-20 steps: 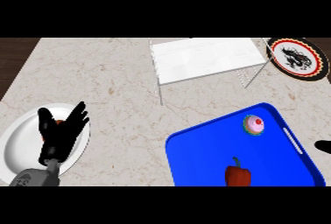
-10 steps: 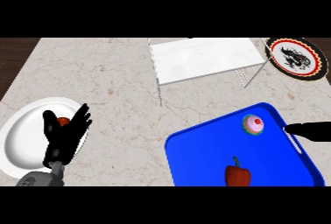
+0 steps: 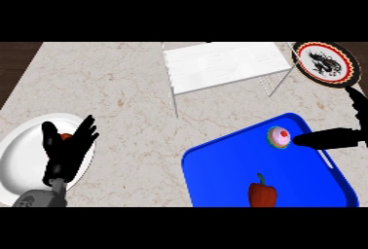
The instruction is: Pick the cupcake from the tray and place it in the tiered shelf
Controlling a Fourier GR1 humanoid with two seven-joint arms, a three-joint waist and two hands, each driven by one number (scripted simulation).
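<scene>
starting at the near left, the left hand [image 3: 66,148] sits over a white plate [image 3: 22,155], fingers spread wide and pointing up, holding nothing, with a small red thing [image 3: 66,137] peeking out behind it on the plate. moving right, the white tiered shelf [image 3: 223,65] stands at the far middle of the counter. nearer, the blue tray [image 3: 215,170] carries a red pepper [image 3: 262,193] near its front and the cupcake [image 3: 280,136] in its far right corner. right hand [image 3: 330,138] comes in from the right edge, fingertip just beside the cupcake, and whether its fingers are spread or closed i cannot tell. far right, a decorated plate [image 3: 327,63].
</scene>
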